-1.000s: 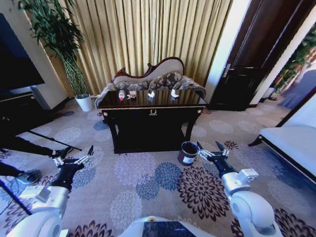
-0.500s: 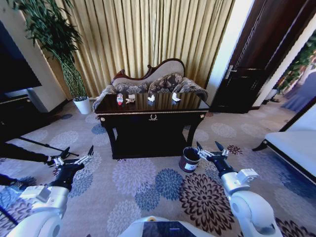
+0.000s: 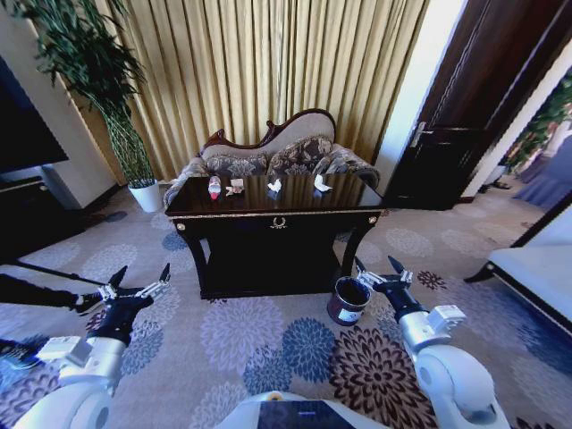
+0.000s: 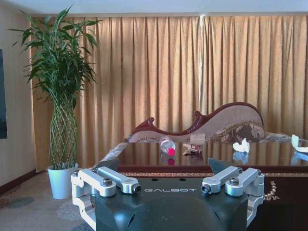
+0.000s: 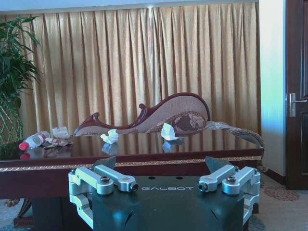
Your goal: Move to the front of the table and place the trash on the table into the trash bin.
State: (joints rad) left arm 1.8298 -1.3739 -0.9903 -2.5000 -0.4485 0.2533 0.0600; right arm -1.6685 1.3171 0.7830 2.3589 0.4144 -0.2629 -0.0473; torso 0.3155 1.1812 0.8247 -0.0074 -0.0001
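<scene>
Fingers on both arms stand spread apart and carry nothing. Left gripper is held above counter height at near left; right gripper hangs at near right, just beside the trash bin.

Counter sits ahead, roughly centred, still well apart from the robot. Trash lies in a row along its far half:
- bottle with red label, far left
- wrapper just right of it
- tissue wad near the middle
- second white wad to the right

Bin stands on the floor by the counter's front right leg, in front of the right arm.

Step, as judged: approach not finished; nothing picked up.

Risks from here:
1. Bin sits nearly in the base's path. If the base drives straight on, it could knock the bin over or push it under the counter.
2. Trash lies toward the far edge. Stopping short would force a long reach across the glossy top; the bottle, lying on its side, could roll off the back toward the sofa.
3. Tissue wads look light and small; a coarse closing could push them away rather than grip them.
4. Counter's front rim stands below gripper height; lowering the arms early could strike it.
</scene>
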